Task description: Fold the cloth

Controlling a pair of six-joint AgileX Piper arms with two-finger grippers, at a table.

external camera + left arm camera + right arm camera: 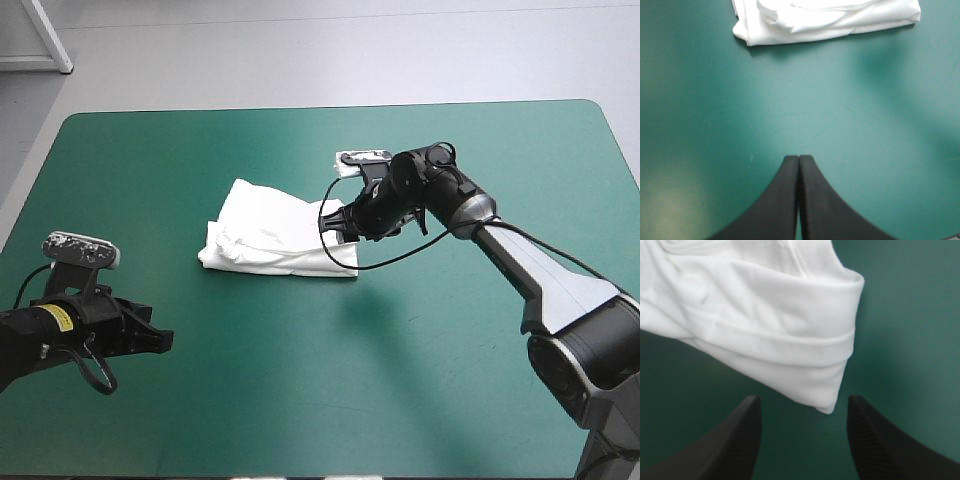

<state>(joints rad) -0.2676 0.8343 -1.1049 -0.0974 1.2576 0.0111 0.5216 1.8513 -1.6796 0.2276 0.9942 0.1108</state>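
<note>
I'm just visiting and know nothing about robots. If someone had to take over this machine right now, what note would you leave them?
Left end effector: shut, empty, over bare teal-green cover near the table's near-left corner, well apart from the T-shirt.
Right end effector: open, holding nothing, at the bundle's right end, one corner just ahead of and between its fingers.
T-shirt: a folded bundle lying near the table's middle.
Done: the main folds look made.
Left: perhaps one last fold or a tidy-up, since the bundle's left end looks rumpled.
</note>
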